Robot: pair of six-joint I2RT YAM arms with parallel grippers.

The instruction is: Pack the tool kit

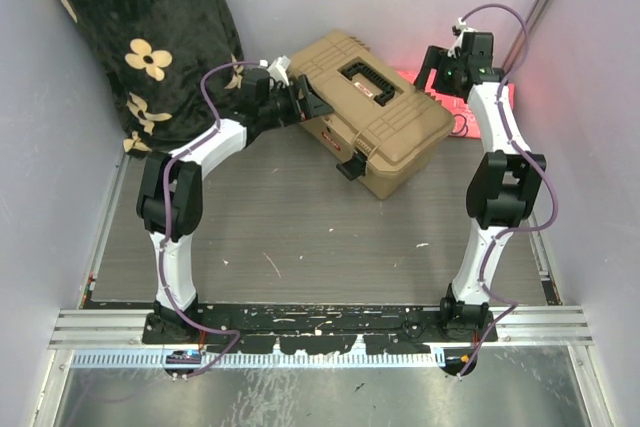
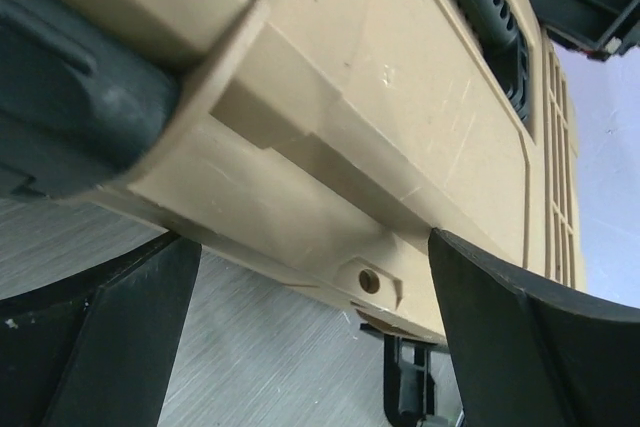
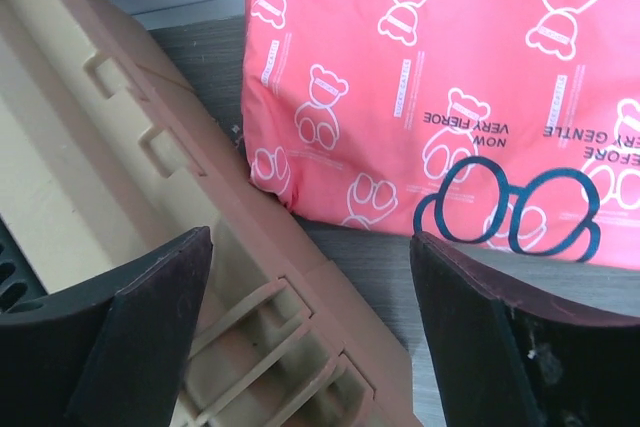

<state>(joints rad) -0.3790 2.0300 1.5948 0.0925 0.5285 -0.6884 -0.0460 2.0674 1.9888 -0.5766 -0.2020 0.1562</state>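
A tan toolbox point(image 1: 375, 117) sits closed and angled on the grey table point(image 1: 300, 237), its black handle point(image 1: 365, 77) on top. The left gripper point(image 1: 308, 105) is at the toolbox's left end, fingers spread; the right gripper point(image 1: 440, 65) hangs over its far right corner. A black floral blanket point(image 1: 150, 27) is heaped left of the toolbox, and a pink cloth point(image 1: 506, 95) lies just right of it.

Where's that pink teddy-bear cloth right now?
In the right wrist view the pink cloth lies on the table beside the toolbox, at the far right, by the right gripper.
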